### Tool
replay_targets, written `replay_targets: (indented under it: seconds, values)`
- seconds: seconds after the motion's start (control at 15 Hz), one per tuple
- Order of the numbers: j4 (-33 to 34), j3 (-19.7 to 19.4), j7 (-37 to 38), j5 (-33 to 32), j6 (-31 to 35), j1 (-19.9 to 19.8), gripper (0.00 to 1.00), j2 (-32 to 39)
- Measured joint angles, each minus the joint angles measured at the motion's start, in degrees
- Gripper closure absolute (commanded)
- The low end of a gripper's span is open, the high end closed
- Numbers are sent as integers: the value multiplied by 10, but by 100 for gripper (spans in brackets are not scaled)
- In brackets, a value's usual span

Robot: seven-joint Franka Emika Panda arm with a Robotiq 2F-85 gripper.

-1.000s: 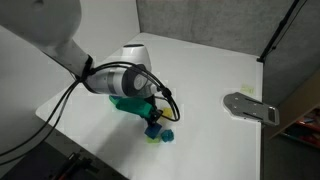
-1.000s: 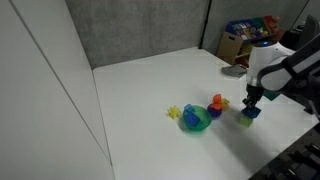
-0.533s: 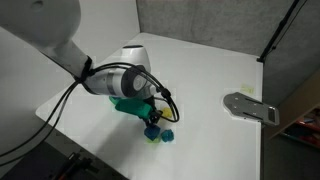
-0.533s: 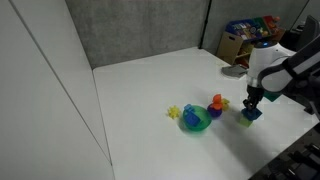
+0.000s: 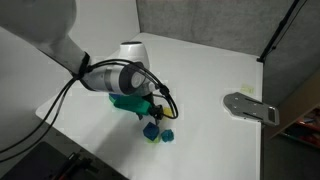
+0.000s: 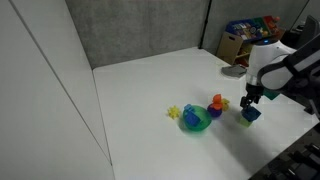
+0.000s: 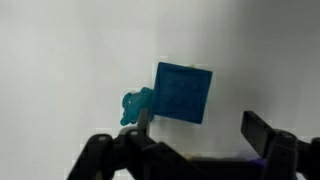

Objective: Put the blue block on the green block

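The blue block (image 7: 183, 93) fills the middle of the wrist view, lying flat with its studded top facing the camera. It covers the green block there. In both exterior views the blue block (image 5: 151, 129) (image 6: 247, 113) rests on the green block (image 5: 152, 139) (image 6: 245, 123). My gripper (image 7: 200, 130) (image 5: 152, 113) (image 6: 251, 100) hovers just above the stack, open. Its fingers (image 7: 255, 130) stand wide apart and hold nothing. A small teal-blue piece (image 7: 134, 105) (image 5: 168, 135) lies right beside the stack.
A teal-green bowl (image 6: 196, 119) (image 5: 125, 102) sits near the stack, with an orange piece (image 6: 218, 101) and a yellow piece (image 6: 174, 112) by it. A grey metal plate (image 5: 250, 106) lies near the table's edge. Boxes (image 6: 240, 40) stand behind the table.
The jaws have spread from shut to wide open and let go of the blue block. The block stays on the green block, and the gripper has lifted slightly.
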Motion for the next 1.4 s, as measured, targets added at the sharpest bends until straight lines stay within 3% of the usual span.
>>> replay_targets:
  seconds: [0.73, 1.0, 1.4]
  values:
    - [11, 77, -79, 173, -56, -40, 0, -100]
    - [15, 79, -76, 177, -87, -37, 0, -164]
    - [30, 79, -75, 171, -193, -35, 0, -268]
